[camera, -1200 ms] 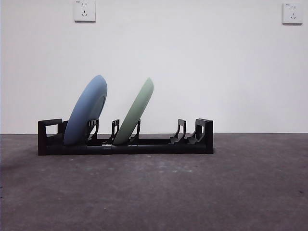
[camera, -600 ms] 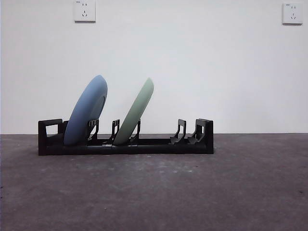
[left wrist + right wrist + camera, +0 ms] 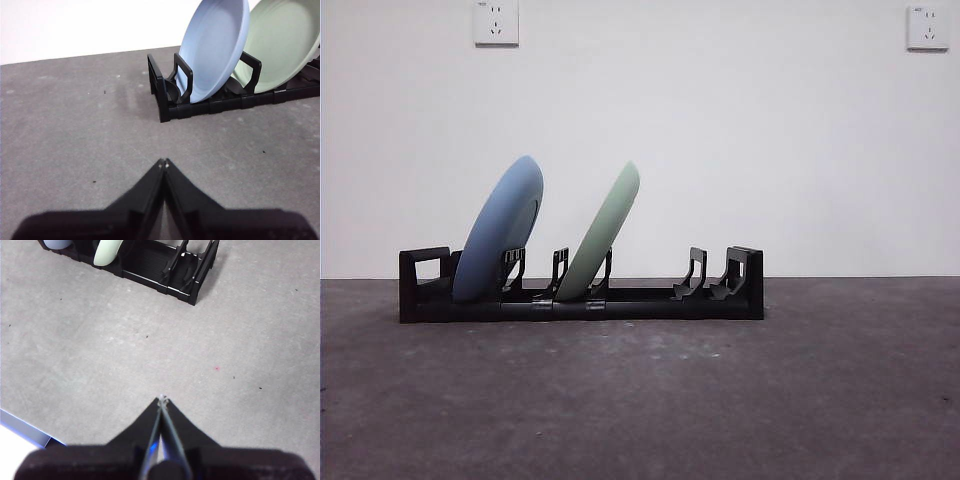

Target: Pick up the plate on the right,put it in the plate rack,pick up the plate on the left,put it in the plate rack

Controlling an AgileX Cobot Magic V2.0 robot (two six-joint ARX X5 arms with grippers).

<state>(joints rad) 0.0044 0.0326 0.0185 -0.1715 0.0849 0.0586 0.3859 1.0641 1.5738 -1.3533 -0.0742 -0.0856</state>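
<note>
The long black plate rack (image 3: 650,300) stands across the grey table. A blue plate (image 3: 502,231) leans in its left end slot and a pale green plate (image 3: 603,233) leans in a slot nearer the middle. From the left wrist I see the blue plate (image 3: 216,47), the green plate (image 3: 282,42) and the rack (image 3: 167,95) some way off. My left gripper (image 3: 163,162) is shut and holds nothing, above bare table. My right gripper (image 3: 162,399) is shut too, well back from the rack (image 3: 165,270).
Two white wall sockets (image 3: 496,22) (image 3: 927,27) sit high on the white wall behind. The table's edge (image 3: 25,427) shows close to my right gripper.
</note>
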